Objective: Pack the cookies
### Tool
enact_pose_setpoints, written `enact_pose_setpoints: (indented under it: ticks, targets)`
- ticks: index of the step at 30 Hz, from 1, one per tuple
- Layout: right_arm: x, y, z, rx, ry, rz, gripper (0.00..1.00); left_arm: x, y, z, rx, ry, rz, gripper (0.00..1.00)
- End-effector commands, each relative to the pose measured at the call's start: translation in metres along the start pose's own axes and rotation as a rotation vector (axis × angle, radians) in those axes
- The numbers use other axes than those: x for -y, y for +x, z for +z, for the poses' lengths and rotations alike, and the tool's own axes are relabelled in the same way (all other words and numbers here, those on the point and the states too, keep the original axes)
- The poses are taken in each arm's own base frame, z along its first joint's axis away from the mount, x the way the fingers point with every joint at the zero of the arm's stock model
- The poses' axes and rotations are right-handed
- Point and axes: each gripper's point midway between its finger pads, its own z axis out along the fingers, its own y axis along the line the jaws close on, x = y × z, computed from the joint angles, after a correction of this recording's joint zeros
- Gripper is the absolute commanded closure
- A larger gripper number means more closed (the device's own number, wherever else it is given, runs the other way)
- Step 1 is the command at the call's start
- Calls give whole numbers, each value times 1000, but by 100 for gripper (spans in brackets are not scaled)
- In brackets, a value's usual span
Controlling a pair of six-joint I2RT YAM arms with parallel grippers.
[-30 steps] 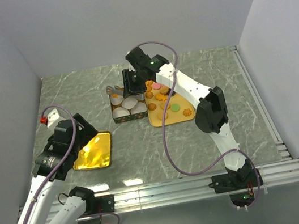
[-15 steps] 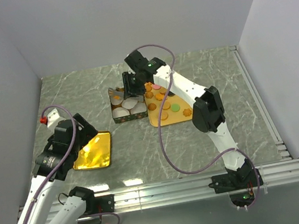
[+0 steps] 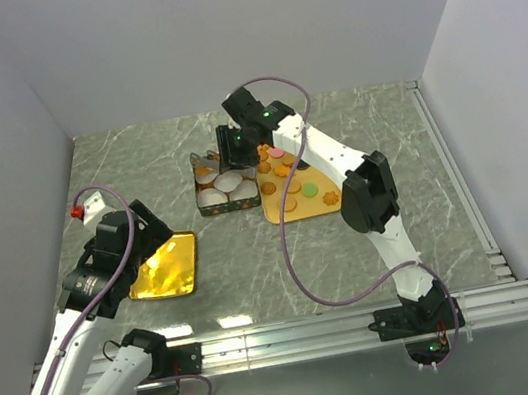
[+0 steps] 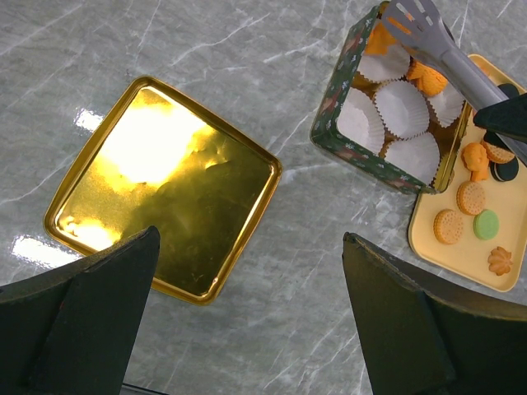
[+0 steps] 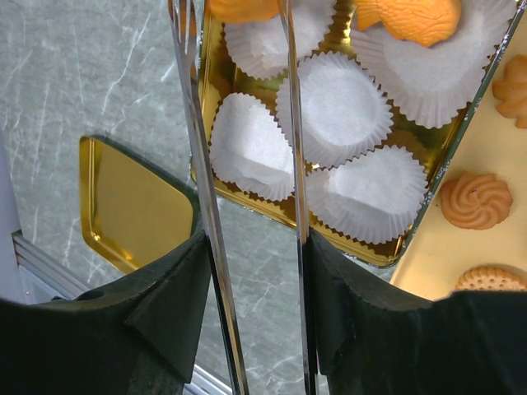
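Note:
Cookies (image 3: 290, 168), orange with a pink and a green one, lie on a yellow tray (image 3: 309, 210); they also show in the left wrist view (image 4: 449, 225). A green tin (image 3: 228, 207) holds white paper cups (image 5: 333, 103), and the far cups hold orange cookies (image 5: 412, 16). My right gripper (image 3: 235, 146) is half open around metal tongs (image 5: 290, 123) over the tin. The tong arms stand apart in the right gripper (image 5: 251, 247). The tong head (image 4: 416, 20) hovers over the far cups. My left gripper (image 4: 247, 239) is open and empty above the table beside the gold lid (image 4: 165, 181).
The gold lid (image 3: 166, 267) lies flat at the left, near my left arm. The tin's wall (image 4: 329, 107) stands between the lid and the yellow tray (image 4: 461, 267). Grey walls enclose the table on three sides.
My right gripper with the tongs has lowered slightly over the tin. The left arm has not moved.

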Motion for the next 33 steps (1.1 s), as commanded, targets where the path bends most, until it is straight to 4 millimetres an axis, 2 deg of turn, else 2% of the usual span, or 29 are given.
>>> enact_pose_setpoints:
  ticks: [1,6,9,14,15,16,17,18,19,20,21,22,23,24,25,26,27,28,30,33]
  targets:
    - [-11,-26,-36,113,-27,-28,44,4,-8,-2,31,18,-12,1]
    - [-8,-26,-48,126,-11,-40,43,3,-9,-2,31,14,-14,1]
    - [-9,-29,-62,148,-8,-50,43,3,-9,-2,34,15,-15,1]
    - [-16,-37,-103,210,-22,-67,43,2,-8,-2,33,10,-15,1]
    - [-13,-35,-107,210,-15,-68,43,2,-9,-3,35,10,-17,1]
    - [-13,-38,-122,236,-18,-71,43,2,-9,-2,36,9,-17,1]
    - [-10,-39,-130,249,-13,-71,43,2,-10,-3,37,10,-19,1]
    - [-3,-33,-130,239,3,-73,43,2,-10,-3,39,12,-20,1]
    - [-2,-34,-145,263,2,-75,43,2,-10,-4,40,13,-21,1]
    - [4,-35,-151,274,13,-71,43,1,-10,-4,41,11,-22,1]
    - [14,-26,-148,254,36,-73,43,2,-11,-4,42,12,-22,0]
    - [18,-26,-162,279,44,-72,43,1,-10,-4,42,10,-21,1]
    - [24,-25,-166,285,56,-70,43,1,-10,-3,40,10,-22,1]
    - [40,-17,-163,266,89,-60,43,1,-10,-3,40,8,-21,1]
    - [45,-16,-173,286,97,-57,43,1,-10,-3,39,7,-19,1]
    - [52,-13,-175,287,114,-52,43,2,-10,-3,40,10,-20,1]
    - [69,-6,-171,266,148,-39,43,1,-10,-3,38,8,-18,1]
    - [75,-4,-177,277,159,-35,44,2,-10,-3,39,9,-18,1]
    - [99,4,-175,258,217,-17,45,2,-10,-4,41,11,-21,1]
    - [123,14,-178,255,292,1,46,1,-10,-4,42,10,-21,0]
